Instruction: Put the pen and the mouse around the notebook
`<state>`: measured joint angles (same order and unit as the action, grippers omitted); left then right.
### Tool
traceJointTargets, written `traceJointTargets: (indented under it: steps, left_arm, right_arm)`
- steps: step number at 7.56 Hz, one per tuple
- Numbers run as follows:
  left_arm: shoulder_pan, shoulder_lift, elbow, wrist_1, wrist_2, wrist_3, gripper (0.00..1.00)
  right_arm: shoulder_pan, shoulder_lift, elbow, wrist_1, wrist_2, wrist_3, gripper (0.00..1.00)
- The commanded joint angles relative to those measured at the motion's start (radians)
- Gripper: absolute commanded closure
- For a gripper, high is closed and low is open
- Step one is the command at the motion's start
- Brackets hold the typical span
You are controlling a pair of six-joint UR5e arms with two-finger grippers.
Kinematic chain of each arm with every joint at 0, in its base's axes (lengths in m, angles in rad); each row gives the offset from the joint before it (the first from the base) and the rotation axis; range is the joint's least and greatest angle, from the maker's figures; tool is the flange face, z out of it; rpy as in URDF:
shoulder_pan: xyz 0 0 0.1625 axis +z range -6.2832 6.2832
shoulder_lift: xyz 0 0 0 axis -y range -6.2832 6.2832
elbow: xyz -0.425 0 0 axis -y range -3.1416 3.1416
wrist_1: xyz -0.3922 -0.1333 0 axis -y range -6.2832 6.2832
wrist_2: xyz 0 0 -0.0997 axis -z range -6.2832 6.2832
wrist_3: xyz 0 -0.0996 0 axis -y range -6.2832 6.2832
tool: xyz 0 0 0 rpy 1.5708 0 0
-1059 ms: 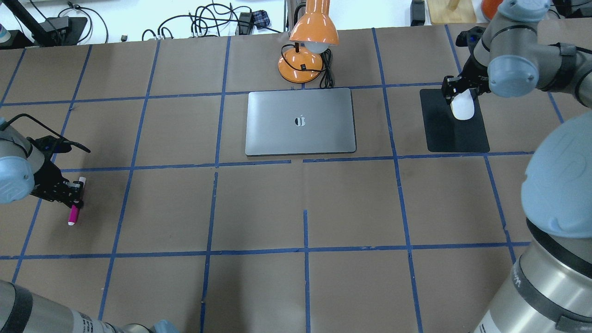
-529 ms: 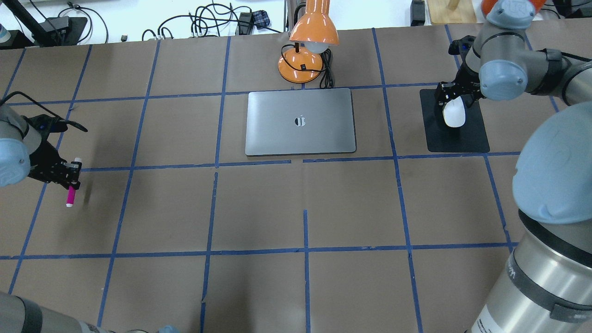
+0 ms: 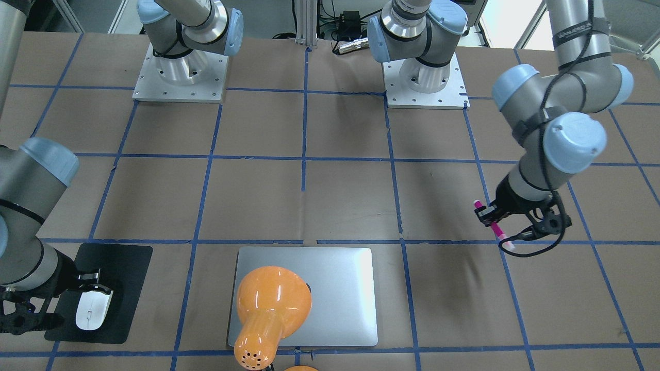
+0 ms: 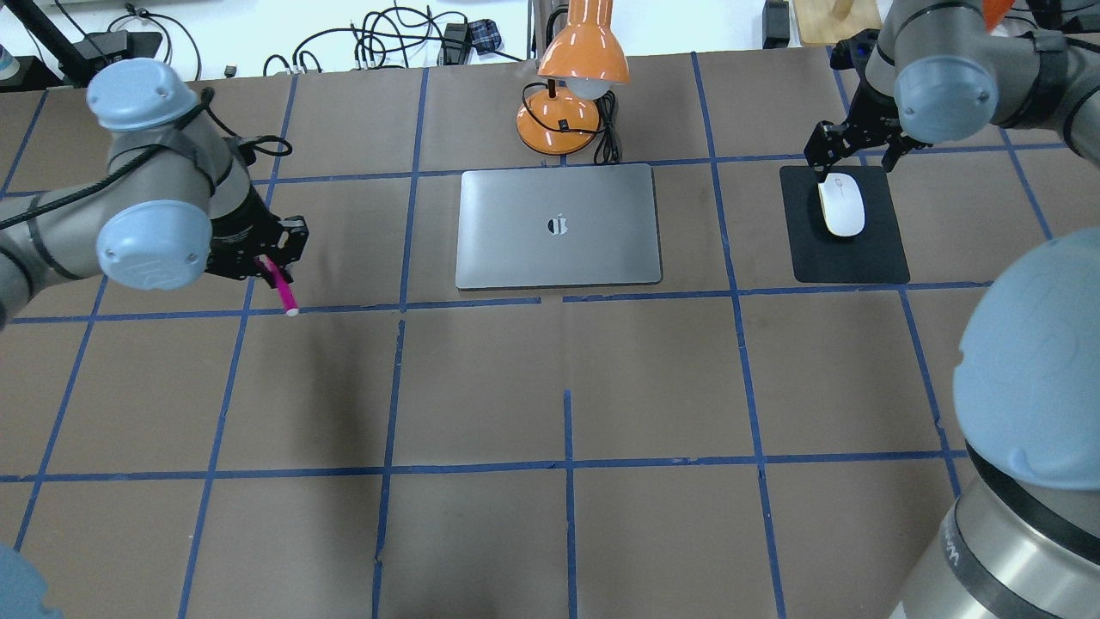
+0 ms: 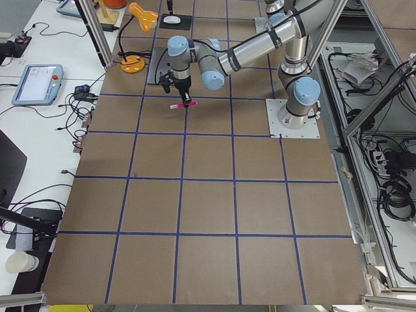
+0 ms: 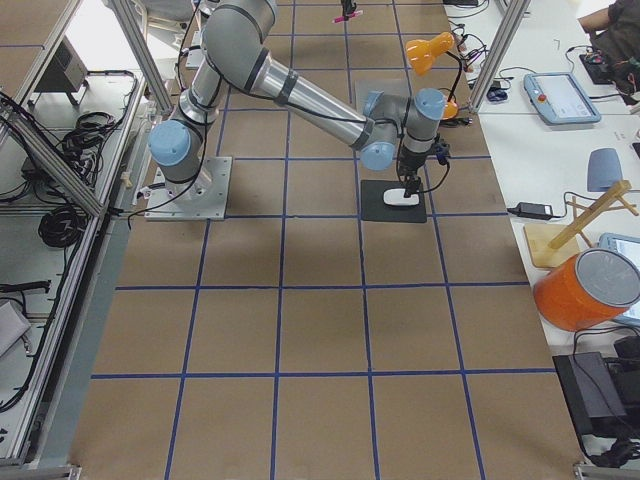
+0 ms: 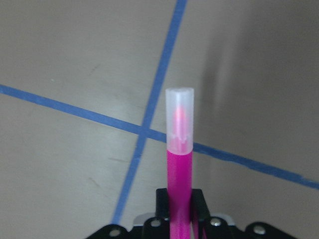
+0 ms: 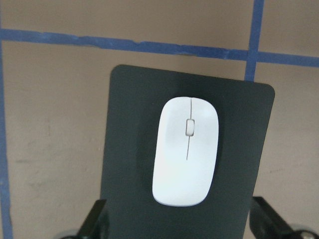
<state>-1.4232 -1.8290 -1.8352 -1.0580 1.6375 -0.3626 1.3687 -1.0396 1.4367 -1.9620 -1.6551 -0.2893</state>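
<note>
Leftmost, my left gripper (image 4: 268, 262) is clenched on the pen (image 4: 282, 291). It pinches the magenta barrel near the plain end, and a short stub pokes out past the fingers. The pen hangs tilted, with its pale translucent cap pointing toward about 11 o'clock in the overhead view. My left wrist camera shows that cap over a crossing of the blue tape lines (image 4: 344, 307) on the tabletop (image 4: 653, 387). The pen is off the brown surface, and its shadow lies apart from it. It sits at 9 o'clock from the notebook (image 4: 516, 249), well apart from it and roughly level with the notebook's near edge.

The notebook lies flat and closed in the middle of the tabletop, its long sides running 9 to 3. An orange lamp (image 4: 560, 120) stands just beyond its far edge at 12 o'clock, with the shade leaning over toward it.

Farther along, at 3 o'clock from the notebook and apart from it, a black mat (image 4: 859, 258) lies flat. The mouse (image 4: 841, 205) rests on the far half of the mat, a little toward its 9 o'clock side, with its long axis running 12 to 6. It touches only the mat.

My right gripper (image 4: 855, 156) is released and hovers above the mouse. My right wrist camera shows its two fingers (image 8: 94, 221) spread wide, one on either side of the mouse's near end. Both are clear of the white shell, and there is nothing between them but the mat and the mouse below.
</note>
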Motion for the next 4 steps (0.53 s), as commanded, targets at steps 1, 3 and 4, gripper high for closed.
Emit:
traceJointTargets:
  steps: [1,3,4]
  left_arm:
    - [-0.147,-0.039,0.113,0.01,-0.079,-0.52,1.0]
    - [-0.27,-0.05,0.151,0.0,-0.082,-0.89,1.0]
    - [-0.334,-0.061,0.149,0.0,-0.087,-1.084,1.0]
  right_arm:
    - [0.051,-0.109,-0.013,0.145,-0.003,0.016,0.0]
    - [0.091,-0.187,-0.007,0.216,0.0,0.062,0.0]
    - [0.095,-0.248,-0.005,0.286,0.012,0.076,0.0]
